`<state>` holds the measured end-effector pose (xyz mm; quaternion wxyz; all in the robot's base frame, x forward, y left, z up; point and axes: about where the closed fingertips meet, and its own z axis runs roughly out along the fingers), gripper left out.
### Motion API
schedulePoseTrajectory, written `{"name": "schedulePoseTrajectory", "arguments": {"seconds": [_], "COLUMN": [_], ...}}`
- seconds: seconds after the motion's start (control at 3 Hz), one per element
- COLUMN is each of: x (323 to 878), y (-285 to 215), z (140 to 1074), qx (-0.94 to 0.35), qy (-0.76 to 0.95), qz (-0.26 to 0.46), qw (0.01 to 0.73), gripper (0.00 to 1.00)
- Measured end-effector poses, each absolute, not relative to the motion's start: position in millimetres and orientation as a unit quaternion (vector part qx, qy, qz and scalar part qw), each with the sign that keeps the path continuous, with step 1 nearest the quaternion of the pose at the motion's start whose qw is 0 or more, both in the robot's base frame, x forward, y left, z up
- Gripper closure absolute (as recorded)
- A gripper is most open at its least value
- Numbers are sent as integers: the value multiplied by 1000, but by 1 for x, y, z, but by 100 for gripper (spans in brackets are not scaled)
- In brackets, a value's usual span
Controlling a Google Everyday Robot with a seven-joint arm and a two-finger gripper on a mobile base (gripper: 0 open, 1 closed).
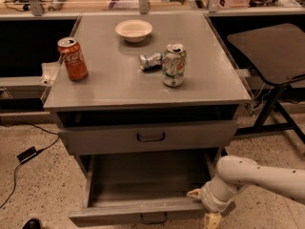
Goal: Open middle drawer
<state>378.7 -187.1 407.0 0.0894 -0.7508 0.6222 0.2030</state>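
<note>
Since the middle drawer point(119, 217) is seen drawn well out beneath the closed upper drawer point(109, 140), the opening step is judged to be all but finished. The gripper point(203, 207) is found at the drawer's right front corner, its fingertips spread apart with nothing clasped between them. A clean withdrawal is judged to be called for next, without the front panel being nudged.

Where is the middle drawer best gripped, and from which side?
On the middle drawer, take the small loop handle centred on its front panel, coming from the front: it alone stands out from the flat face. The gripper sits at one end of that panel.
</note>
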Motion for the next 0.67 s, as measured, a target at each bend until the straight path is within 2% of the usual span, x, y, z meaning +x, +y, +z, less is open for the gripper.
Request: {"name": "schedulePoseTrajectory", "arguments": {"seconds": [0.33, 0.67], "x": [360, 336], "y": [-190, -195], "z": [408, 430], "qx": [-744, -740], "qy": [631, 631], "qz": [202, 209], "qw": [82, 102], "gripper": [39, 53]}}
